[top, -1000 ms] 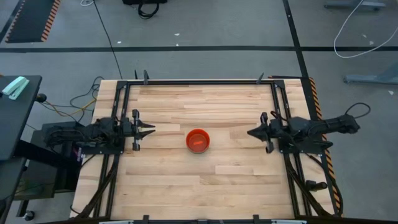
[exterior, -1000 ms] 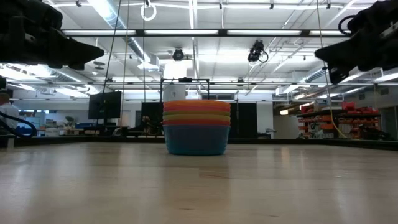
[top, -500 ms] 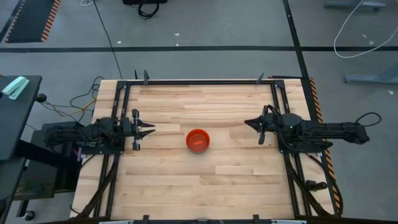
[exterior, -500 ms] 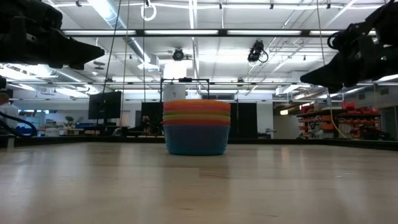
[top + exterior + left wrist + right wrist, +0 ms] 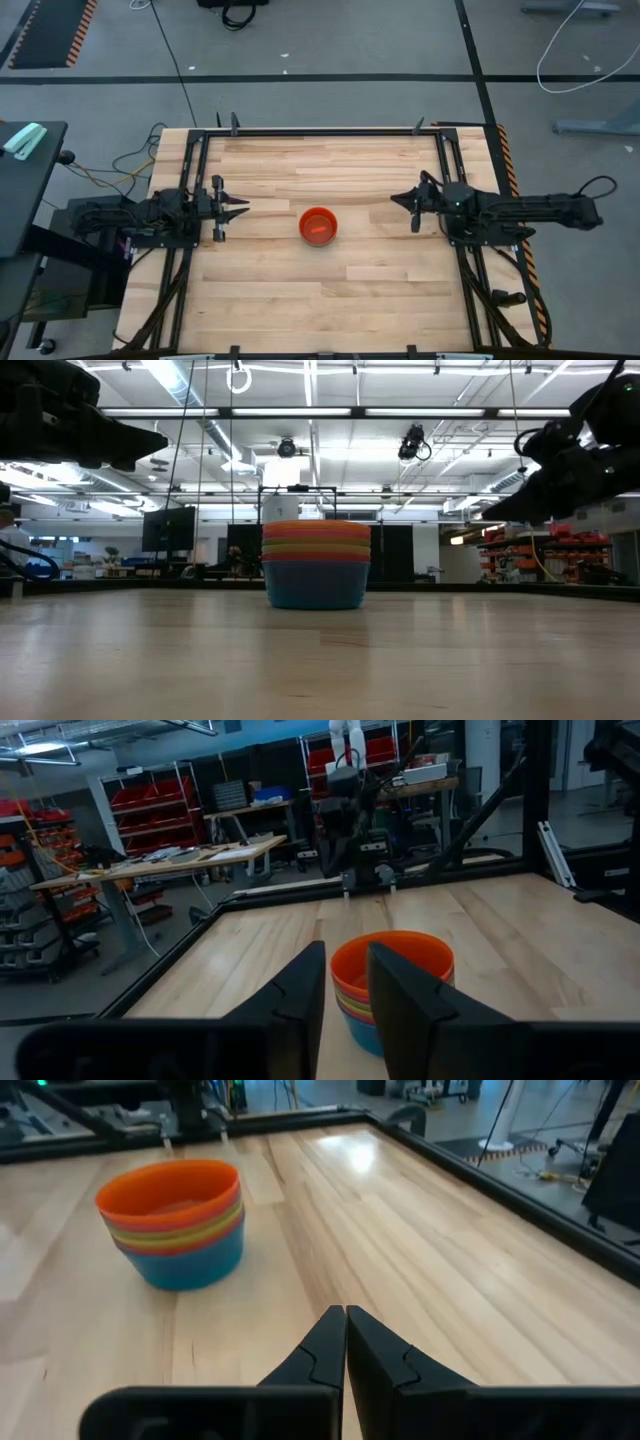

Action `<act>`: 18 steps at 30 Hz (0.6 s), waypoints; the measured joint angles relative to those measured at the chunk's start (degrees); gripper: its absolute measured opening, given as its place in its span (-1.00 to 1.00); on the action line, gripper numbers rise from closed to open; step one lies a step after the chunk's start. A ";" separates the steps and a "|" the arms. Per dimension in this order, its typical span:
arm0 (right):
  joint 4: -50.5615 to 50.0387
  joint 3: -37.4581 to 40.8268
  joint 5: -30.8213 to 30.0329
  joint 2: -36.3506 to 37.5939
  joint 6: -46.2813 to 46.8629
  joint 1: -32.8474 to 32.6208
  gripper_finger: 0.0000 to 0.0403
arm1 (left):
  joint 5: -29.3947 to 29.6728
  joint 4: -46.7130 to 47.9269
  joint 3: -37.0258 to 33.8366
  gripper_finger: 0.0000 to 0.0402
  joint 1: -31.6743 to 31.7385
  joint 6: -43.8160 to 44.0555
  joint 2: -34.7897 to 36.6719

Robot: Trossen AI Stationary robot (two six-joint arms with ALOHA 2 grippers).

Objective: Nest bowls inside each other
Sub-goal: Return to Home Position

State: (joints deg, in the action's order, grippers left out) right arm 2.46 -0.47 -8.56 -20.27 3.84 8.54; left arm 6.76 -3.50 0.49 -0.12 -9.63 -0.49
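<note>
The bowls stand nested in one stack (image 5: pixel 319 226) at the table's middle, resting on the base of the blue bowl at the bottom. The top bowl is orange, and yellow and other rims show between it and the blue one (image 5: pixel 172 1220) (image 5: pixel 316 564). My left gripper (image 5: pixel 243 209) hovers to the left of the stack, pointing at it, with its fingers a little open (image 5: pixel 347 975). My right gripper (image 5: pixel 395 198) hovers to the right of the stack, shut (image 5: pixel 346 1315). Neither touches the bowls.
The wooden table (image 5: pixel 300 290) is bordered by a black metal frame (image 5: pixel 320 131). Both arm bases sit at the left and right edges. Bare wood lies on all sides of the stack. The room behind holds shelves and benches.
My right gripper has moved a little toward the table's far edge and come down lower, while its arm has stretched out flatter toward the right edge. It has stayed shut. The stack and my left gripper have kept still.
</note>
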 joint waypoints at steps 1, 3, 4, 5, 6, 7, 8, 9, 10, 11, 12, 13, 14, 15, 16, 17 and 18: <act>0.01 0.00 0.00 -0.41 0.00 0.00 -0.91 | -0.02 -0.01 0.00 -0.56 0.00 0.01 0.00; 0.00 0.00 0.00 -1.09 0.00 0.00 -0.91 | -0.02 -0.02 0.00 -0.56 0.00 0.01 0.00; 0.00 0.00 0.00 -1.32 0.00 0.00 -0.91 | -0.04 -0.04 0.00 -0.56 0.00 0.01 0.00; 0.02 0.00 0.00 -1.48 0.00 0.00 -0.91 | -0.04 -0.05 0.00 -0.56 0.00 0.01 0.00; 0.00 0.00 0.00 -1.53 0.02 -0.02 -0.91 | -0.06 -0.05 0.00 -0.56 0.00 0.01 0.00; -0.01 0.00 0.00 -1.53 0.28 -0.02 -0.91 | -0.07 -0.06 0.00 -0.57 0.00 0.01 0.00; 0.03 0.00 0.00 -1.53 0.77 -0.02 -0.91 | -0.11 -0.09 0.00 -0.58 0.00 0.01 0.00; 0.02 0.00 0.00 -1.51 1.55 -0.02 -0.91 | -0.13 -0.12 0.00 -0.58 0.00 0.01 0.00; 0.06 0.00 -0.01 -1.51 2.26 -0.01 -0.91 | -0.13 -0.12 0.00 -0.59 0.00 0.01 0.00; 0.24 0.00 0.00 -1.51 3.06 0.06 -0.91 | -0.13 -0.14 0.00 -0.60 0.00 0.01 0.00; 0.74 0.00 0.00 -1.51 4.07 0.21 -0.91 | -0.15 -0.14 0.00 -0.60 0.00 0.01 0.00; 1.49 0.00 -0.02 -1.51 4.99 0.45 -0.91 | -0.15 -0.14 0.00 -0.60 0.00 0.01 0.00; 2.22 0.00 -0.02 -1.46 5.83 0.62 -0.91 | -0.15 -0.14 0.00 -0.60 0.00 0.02 0.00; 2.81 0.00 0.00 -1.40 6.56 0.83 -0.91 | -0.15 -0.15 0.00 -0.59 0.00 0.02 0.00; 3.46 0.00 0.00 -1.38 6.96 1.08 -0.91 | -0.15 -0.14 0.00 -0.59 0.00 0.03 0.00; 4.21 0.00 -0.02 -1.38 7.24 1.33 -0.91 | -0.15 -0.14 0.00 -0.58 0.00 0.03 0.00; 5.09 0.00 -0.02 -1.36 7.49 1.57 -0.91 | -0.15 -0.16 0.00 -0.57 0.00 0.02 0.00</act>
State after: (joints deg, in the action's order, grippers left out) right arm 7.55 -0.47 -8.58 -21.63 11.33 10.11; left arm 6.61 -3.66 0.49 -0.12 -9.61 -0.49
